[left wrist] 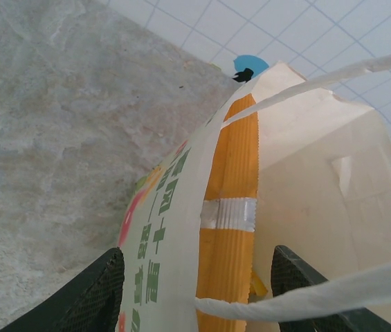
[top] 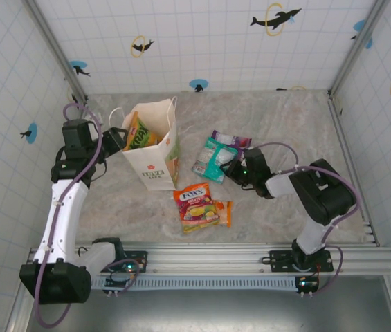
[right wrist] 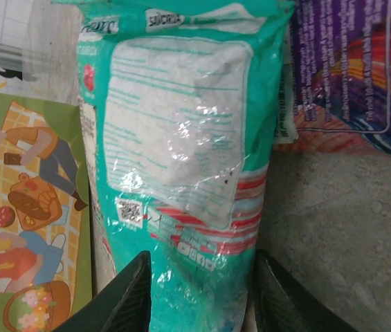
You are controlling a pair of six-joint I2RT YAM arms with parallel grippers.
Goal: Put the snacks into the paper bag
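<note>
Two jaws of the left gripper (left wrist: 198, 277) stand spread, straddling the rim of the upright cream-white flower-printed paper bag (top: 157, 164) and an orange ribbed packet (left wrist: 231, 173) inside it; the right gripper (right wrist: 202, 266) flanks a teal glossy snack packet (right wrist: 181, 138) lying flat on the grey stone-look table (top: 285, 124) — whether it pinches, I cannot tell.

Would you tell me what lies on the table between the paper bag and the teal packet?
Nothing: in the top view a narrow strip of bare marbled table separates the paper bag from the teal packet.
</note>
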